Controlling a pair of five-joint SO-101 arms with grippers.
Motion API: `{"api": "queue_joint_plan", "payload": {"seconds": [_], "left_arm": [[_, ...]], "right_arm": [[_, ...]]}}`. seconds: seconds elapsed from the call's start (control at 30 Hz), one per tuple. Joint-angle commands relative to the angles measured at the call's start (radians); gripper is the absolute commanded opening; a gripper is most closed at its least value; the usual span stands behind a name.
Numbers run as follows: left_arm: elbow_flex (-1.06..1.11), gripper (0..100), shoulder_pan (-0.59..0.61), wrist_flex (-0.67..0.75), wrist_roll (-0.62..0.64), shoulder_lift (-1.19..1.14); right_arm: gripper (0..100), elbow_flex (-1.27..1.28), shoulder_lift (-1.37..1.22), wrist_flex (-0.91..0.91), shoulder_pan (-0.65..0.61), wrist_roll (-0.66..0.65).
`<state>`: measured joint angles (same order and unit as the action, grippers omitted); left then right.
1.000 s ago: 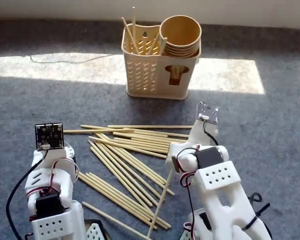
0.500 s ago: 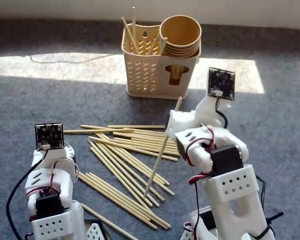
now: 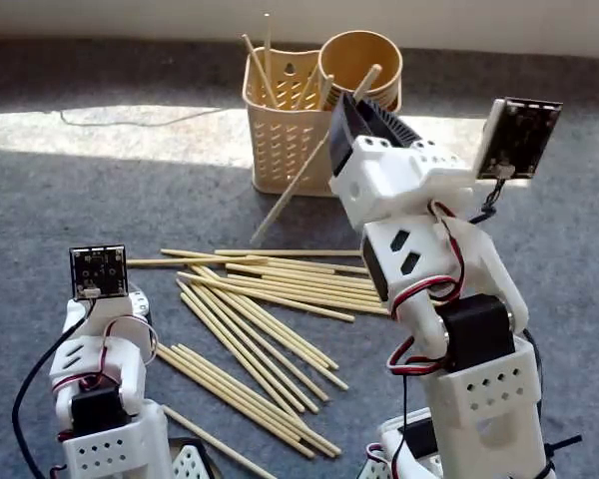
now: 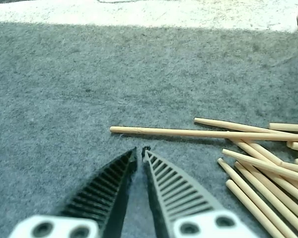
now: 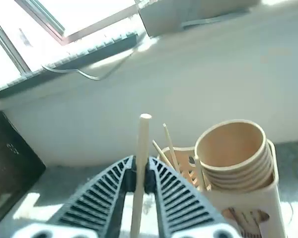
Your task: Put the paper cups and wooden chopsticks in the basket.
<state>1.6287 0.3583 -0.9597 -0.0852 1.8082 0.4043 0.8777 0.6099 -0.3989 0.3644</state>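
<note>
From above, the right tool (image 3: 345, 114) is raised just in front of the basket (image 3: 285, 145), clenched on one held chopstick (image 3: 290, 192). That stick slants, its upper end over the paper cups (image 3: 361, 62) stacked in the basket's right compartment, its lower end hanging above the grey carpet (image 3: 100, 200). A few upright sticks (image 3: 265, 60) stand in the left compartment. The loose chopsticks (image 3: 265, 299) lie scattered between the two arms.

In the left wrist view, the left tool (image 4: 140, 151) sits low over the carpet (image 4: 64, 89), clenched on nothing, its tips nearly touching. One stick (image 4: 188, 133) lies just beyond them.

In the right wrist view, the right tool (image 5: 140, 166) pinches the held chopstick (image 5: 143, 131) upright, with the basket (image 5: 260, 208) and paper cups (image 5: 236, 148) beyond.
</note>
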Motion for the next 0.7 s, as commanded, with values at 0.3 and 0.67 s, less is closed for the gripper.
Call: {"api": "queue_joint_plan", "payload": {"seconds": [0.3, 0.67], "left_arm": [[-0.007, 4, 0.012, -0.002, -0.008, 0.01], [-0.007, 4, 0.012, -0.002, -0.008, 0.01]], "right_arm": [[0.4, -0.041, -0.148, -0.545, -0.002, -0.207], [0.4, -0.041, -0.433, -0.931, -0.002, -0.427]]}}
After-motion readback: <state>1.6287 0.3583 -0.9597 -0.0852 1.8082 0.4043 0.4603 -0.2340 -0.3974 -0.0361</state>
